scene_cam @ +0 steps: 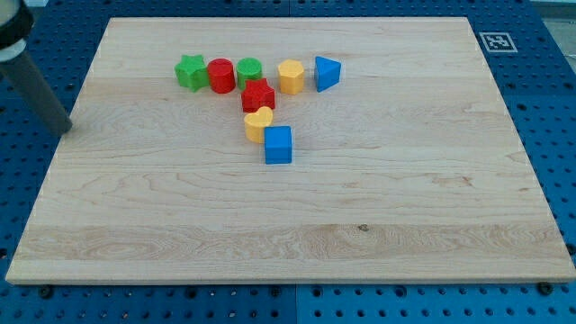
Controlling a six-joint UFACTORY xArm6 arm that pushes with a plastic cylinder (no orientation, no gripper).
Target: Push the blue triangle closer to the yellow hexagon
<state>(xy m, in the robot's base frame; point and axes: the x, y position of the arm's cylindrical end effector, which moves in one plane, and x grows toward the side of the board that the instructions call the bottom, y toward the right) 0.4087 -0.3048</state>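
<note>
You had my tip (66, 129) at the desk's (378, 225) far-left edge, well apart from every block; it was a bare rod, with no fingers to spread or press together. The blue triangle (327, 73) sat just right of the yellow hexagon (291, 76), nearly touching it. Left of them ran the green cylinder (249, 70), red cylinder (220, 75) and green star (190, 72).

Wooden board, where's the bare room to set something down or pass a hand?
Bare wood fills the view's bottom half below the blue cube and the whole right side past the blue triangle. It is crowded top-centre, from the green star to the yellow hexagon. My tip sits at the wooden board's left edge.
</note>
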